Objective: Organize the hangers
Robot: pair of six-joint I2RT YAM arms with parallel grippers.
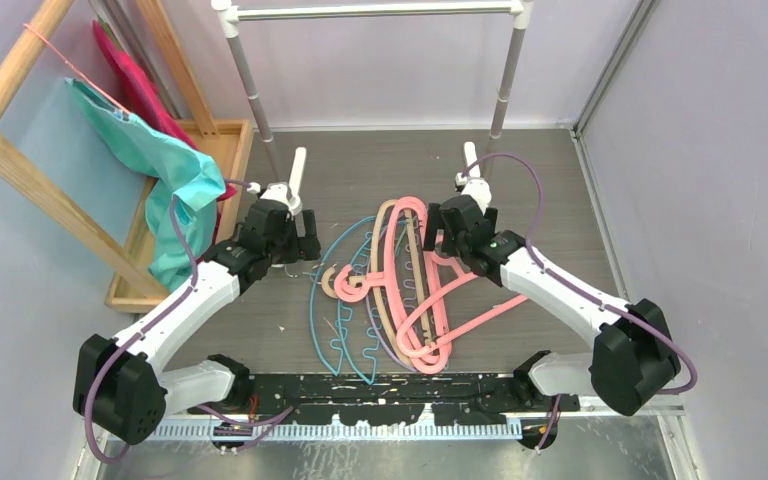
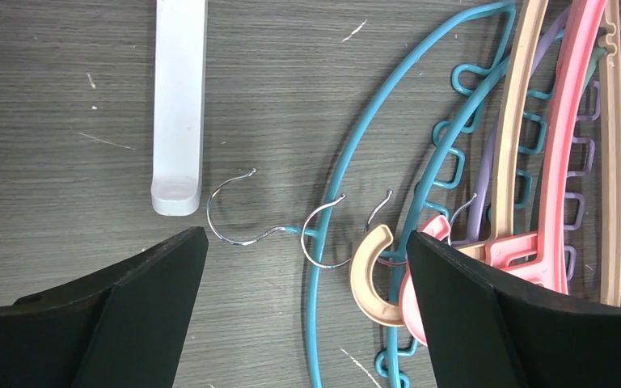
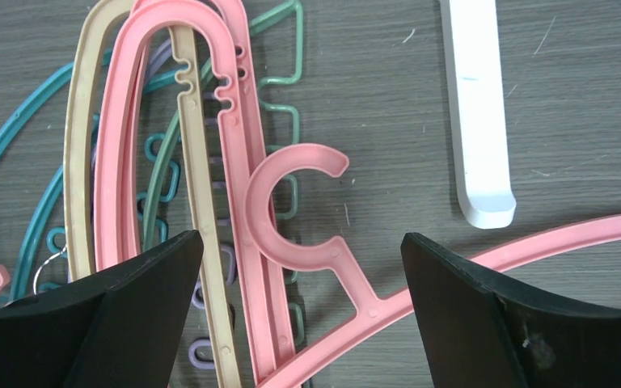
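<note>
Pile: the thick pink plastic hangers [image 1: 430, 300] and thick beige plastic hangers [image 1: 385, 270] lie tangled over the thin arched blue and teal hangers with zigzag bars [image 1: 335, 310] on the grey wood-grain bench [image 1: 560, 190], mid-bench between my two arms.
Left tool: my left tool [image 2: 307, 267] hovers with fingers apart above the thin steel wire hooks [image 2: 238, 214]; I read it as lined up there because the hooks are the loosest end to pick.
Right tool: my right tool [image 3: 303, 275] is spread too, holding nothing, over the pink C-shaped hook [image 3: 291, 206] of the topmost hanger.
Rail: the white-and-steel garment rail [image 1: 370, 10] stands behind the pile, nothing hung on it; its white feet [image 2: 178, 105] flank the pile.
Progress: I judge sorting not yet begun.
</note>
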